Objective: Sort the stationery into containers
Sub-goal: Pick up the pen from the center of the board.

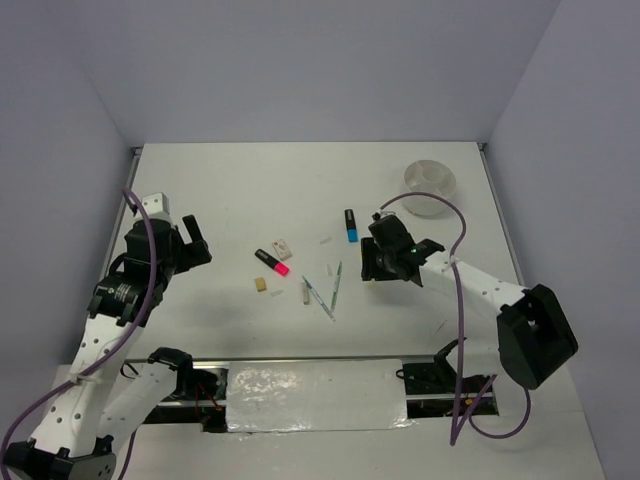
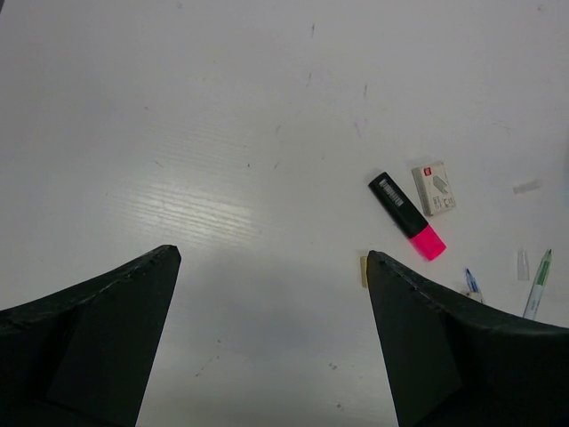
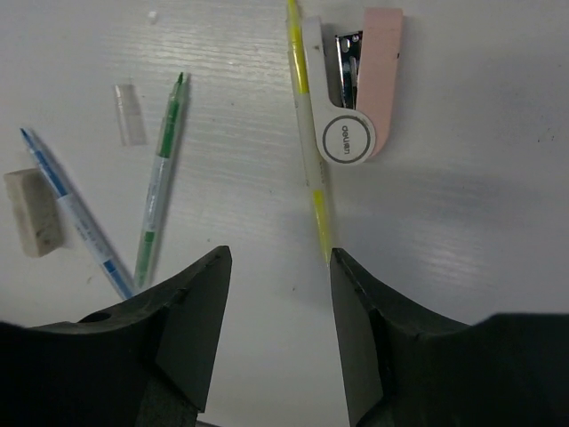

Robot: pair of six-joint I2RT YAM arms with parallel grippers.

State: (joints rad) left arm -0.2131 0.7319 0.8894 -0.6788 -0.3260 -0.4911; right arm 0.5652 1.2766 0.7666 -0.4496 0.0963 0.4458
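The stationery lies loose mid-table: a pink-and-black highlighter (image 1: 272,262) (image 2: 407,216), a blue-and-black highlighter (image 1: 351,225), a white eraser (image 1: 283,246) (image 2: 434,188), a tan eraser (image 1: 261,285) (image 2: 364,271), a green pen (image 1: 337,285) (image 3: 160,191) and a blue pen (image 1: 318,297) (image 3: 76,213). The round white divided bowl (image 1: 430,185) stands at the far right. My right gripper (image 1: 372,262) (image 3: 280,258) is open and empty; a thin yellow stick (image 3: 311,151) ends at its right fingertip. My left gripper (image 1: 195,245) (image 2: 274,256) is open and empty over bare table, left of the pink highlighter.
A pink-and-white stapler (image 3: 351,89) lies beside the yellow stick. A whitish eraser (image 3: 34,213) and a clear pen cap (image 3: 129,114) lie near the pens. A grey wall runs along each side of the table. A foil-covered strip (image 1: 310,395) sits between the arm bases.
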